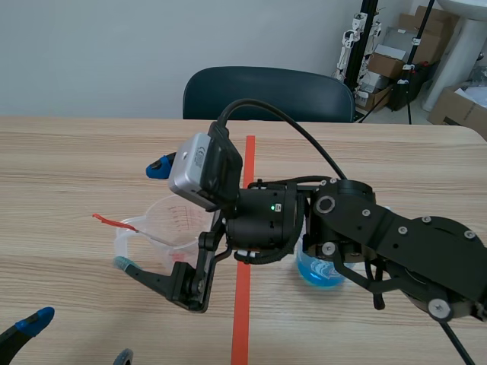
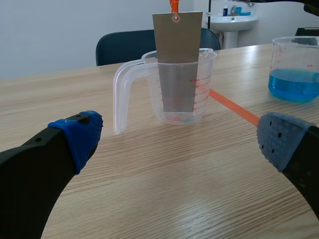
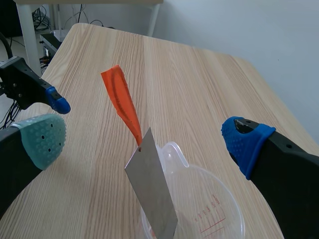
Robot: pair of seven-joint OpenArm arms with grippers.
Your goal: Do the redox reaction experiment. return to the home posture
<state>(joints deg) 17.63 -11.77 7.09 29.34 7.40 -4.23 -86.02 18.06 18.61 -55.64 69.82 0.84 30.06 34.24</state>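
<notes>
The right gripper point(image 1: 141, 217) hangs with its jaws released and spread wide over the clear measuring cup point(image 1: 163, 224), which sits below and between its two fingers. A grey metal plate point(image 3: 152, 194) stands tilted inside the cup. Its lower end is down in the cup and its upper end rises above the rim into the gap between the right jaws, apart from both pads. An orange ribbon point(image 3: 122, 102) is fastened at a small hole in the plate's top and sticks out ahead of that gripper. The left gripper point(image 2: 179, 139) is released too, with only the wooden table point(image 2: 164, 199) between its far-apart fingers. The cup stands ahead of it, handle toward its blue-padded finger point(image 2: 79, 134). Ahead of its other finger stands a second clear measuring cup point(image 2: 296, 69) with blue liquid point(image 2: 294, 84) in its lower part (in the scene view the second cup sits under the right arm, across the tape line point(image 1: 243, 304) from the first)
</notes>
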